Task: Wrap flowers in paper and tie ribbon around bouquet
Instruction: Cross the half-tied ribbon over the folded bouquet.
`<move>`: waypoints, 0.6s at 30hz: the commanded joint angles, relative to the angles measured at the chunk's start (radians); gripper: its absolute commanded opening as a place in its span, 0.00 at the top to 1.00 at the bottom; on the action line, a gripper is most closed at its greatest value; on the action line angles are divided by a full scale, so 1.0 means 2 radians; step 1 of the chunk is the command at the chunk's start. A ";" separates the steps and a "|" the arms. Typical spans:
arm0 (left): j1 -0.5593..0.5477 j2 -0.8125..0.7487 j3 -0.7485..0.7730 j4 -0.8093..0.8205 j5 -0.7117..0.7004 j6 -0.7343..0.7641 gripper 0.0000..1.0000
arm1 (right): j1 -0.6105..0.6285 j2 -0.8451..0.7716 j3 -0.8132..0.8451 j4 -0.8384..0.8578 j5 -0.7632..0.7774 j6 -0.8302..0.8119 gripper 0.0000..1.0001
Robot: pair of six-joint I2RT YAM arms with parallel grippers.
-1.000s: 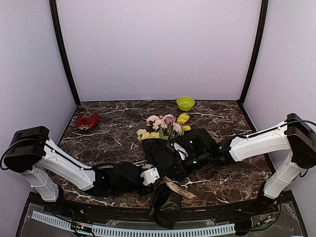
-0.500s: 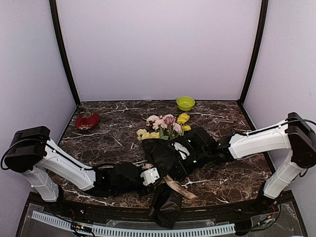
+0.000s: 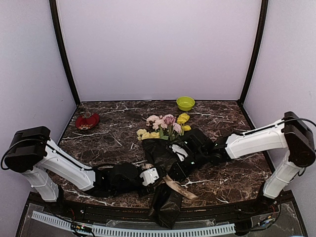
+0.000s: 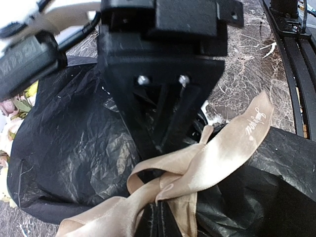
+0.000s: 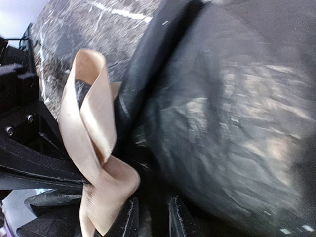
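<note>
At the near edge of the table (image 3: pixel 232 180), the bouquet (image 3: pixel 165 155) lies with its flowers (image 3: pixel 165 126) pointing away from you and the tail of the black paper (image 4: pixel 74 148) hanging over the front. The ribbon (image 4: pixel 217 153) is looped at the narrowed neck. Your left gripper (image 4: pixel 158 148) is clamped tight with its tips right at the ribbon's crossing, apparently pinching it. Your right gripper (image 5: pixel 153 217) sits just beside that loop with its jaws parted a little, and nothing can be made out between them. To tie well, keep the left pinch fixed so the crossing cannot slacken. Take a free tail of ribbon with the right rather than the crinkly paper, and pull along the table, away from the left hand, so the neck cinches without dragging the bouquet. Compared with a second ago, the right arm has crept slightly toward the left and its jaws have begun to spread, while the left arm and bouquet have stayed put.
</note>
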 commanded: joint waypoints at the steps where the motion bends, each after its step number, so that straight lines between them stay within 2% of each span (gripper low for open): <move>1: 0.003 -0.003 -0.007 0.012 0.008 -0.003 1.00 | 0.007 0.022 0.013 0.038 -0.059 -0.009 0.77; 12: 0.005 -0.007 -0.015 0.018 0.012 -0.007 1.00 | 0.005 0.012 -0.014 0.128 -0.127 0.026 0.78; 18: 0.005 -0.011 -0.016 0.021 0.010 -0.007 1.00 | 0.005 0.022 -0.016 0.140 -0.134 0.035 0.82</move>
